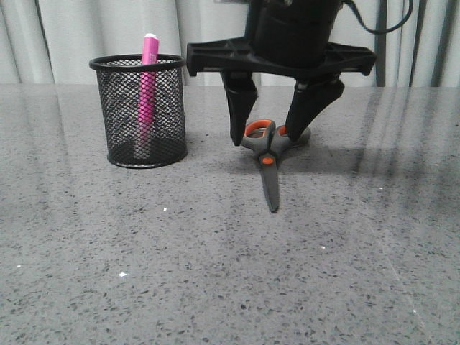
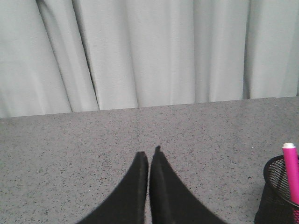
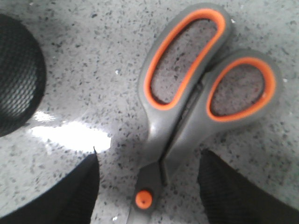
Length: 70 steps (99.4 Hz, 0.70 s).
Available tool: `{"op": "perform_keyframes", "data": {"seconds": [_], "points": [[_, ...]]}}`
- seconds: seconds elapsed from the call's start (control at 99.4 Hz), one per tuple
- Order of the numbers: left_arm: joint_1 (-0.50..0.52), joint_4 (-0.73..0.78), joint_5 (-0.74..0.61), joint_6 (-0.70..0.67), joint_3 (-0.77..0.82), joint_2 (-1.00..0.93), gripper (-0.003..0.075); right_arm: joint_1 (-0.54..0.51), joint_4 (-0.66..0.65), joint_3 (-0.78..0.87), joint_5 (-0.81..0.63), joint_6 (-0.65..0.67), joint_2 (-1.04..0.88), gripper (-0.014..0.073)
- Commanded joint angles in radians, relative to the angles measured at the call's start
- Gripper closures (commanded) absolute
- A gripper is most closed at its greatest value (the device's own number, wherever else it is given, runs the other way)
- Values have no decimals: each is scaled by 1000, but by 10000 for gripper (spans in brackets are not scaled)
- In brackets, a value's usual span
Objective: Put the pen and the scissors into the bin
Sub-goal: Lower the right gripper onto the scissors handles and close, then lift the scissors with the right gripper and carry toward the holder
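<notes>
Pen [image 1: 148,86] is already in the bin [image 1: 141,115], scissors [image 1: 266,154] still lie flat between the right end effector's [image 1: 274,128] spread-apart fingers, ungrabbed.

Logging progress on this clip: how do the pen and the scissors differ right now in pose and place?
The pen stands upright inside the bin, its tip above the rim; the scissors lie flat on the table, outside the bin. The pen is magenta; the scissors are dark grey with orange-lined handles. No claw is near the pen, while the open right claw straddles the scissors' handles. Neither is gripped.
</notes>
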Motion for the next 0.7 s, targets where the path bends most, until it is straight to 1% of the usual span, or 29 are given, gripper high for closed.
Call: {"op": "perform_keyframes", "data": {"seconds": [0.0,0.121,0.443,0.513,0.584,0.634,0.694], "points": [[0,-10,-68,-4,-29,-3,741,2,-34,-36,-10,12,-28,181],[0,-10,-68,-4,-29,-3,741,2,-76,-36,6,44,-12,181],[0,-10,-68,-4,-29,-3,741,2,-76,-43,-16,44,16,181],[0,-10,-68,-4,-29,-3,742,2,-76,-43,-16,44,24,193],[0,-10,-68,-4,-29,-3,742,2,-76,-43,-18,44,26,258],[0,-10,-68,-4,-29,-3,741,2,-78,-43,-18,44,26,334],[0,-10,-68,-4,-29,-3,741,2,-77,-43,-18,44,26,452]]}}
